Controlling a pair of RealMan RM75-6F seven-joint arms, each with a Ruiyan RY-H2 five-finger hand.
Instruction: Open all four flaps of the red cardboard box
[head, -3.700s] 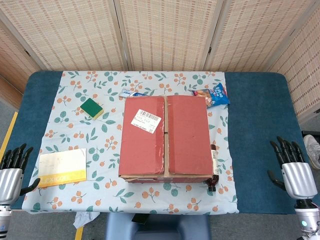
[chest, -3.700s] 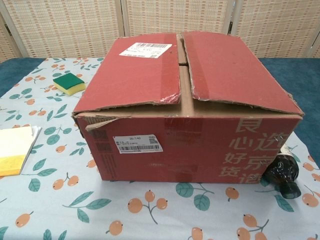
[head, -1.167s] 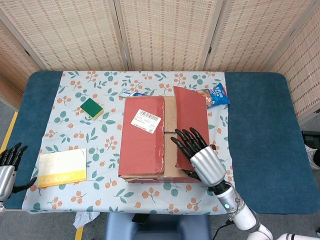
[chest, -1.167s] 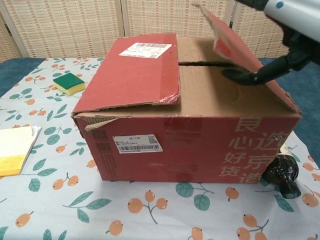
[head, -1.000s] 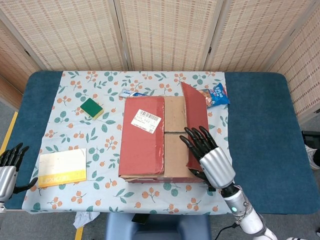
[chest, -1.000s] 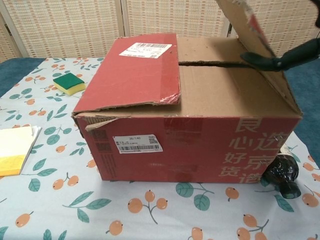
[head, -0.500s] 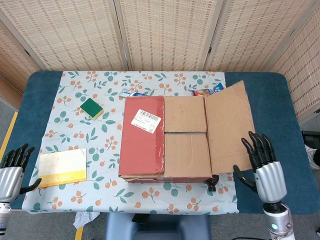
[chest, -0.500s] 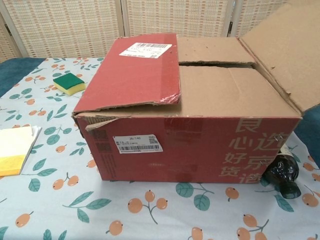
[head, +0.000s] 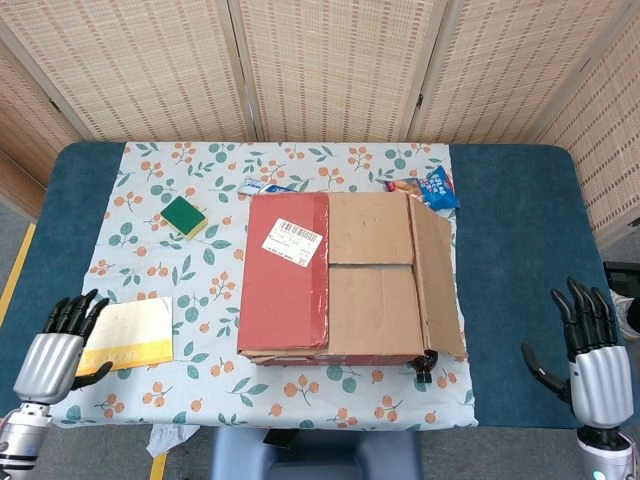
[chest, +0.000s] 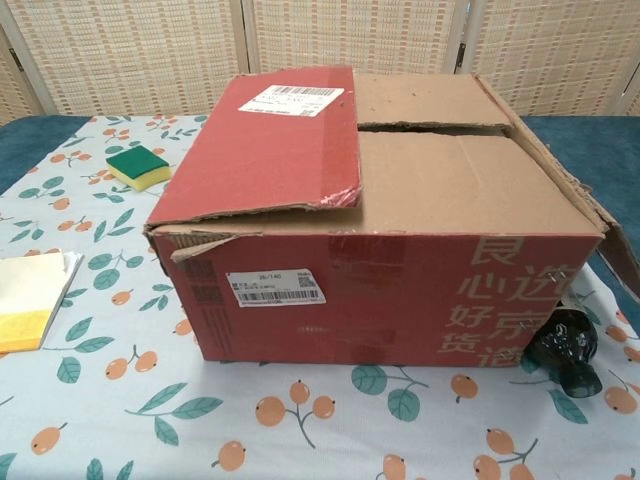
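Red cardboard box (head: 330, 275) sits mid-desk (head: 520, 230) on a floral cloth (head: 150, 260); sponge (head: 184, 215), snack packet (head: 432, 188) and yellow pad (head: 128, 335) surround it. Left robot hand (head: 60, 350) and right robot hand (head: 592, 350) hover spread, empty.

On the front wall of the red cardboard box (chest: 380, 290) I read gold Chinese characters, 良心好货 among them, cut off at the right. Its white front label (chest: 274, 288) shows "26/140" over a barcode. Other print is too small for me.
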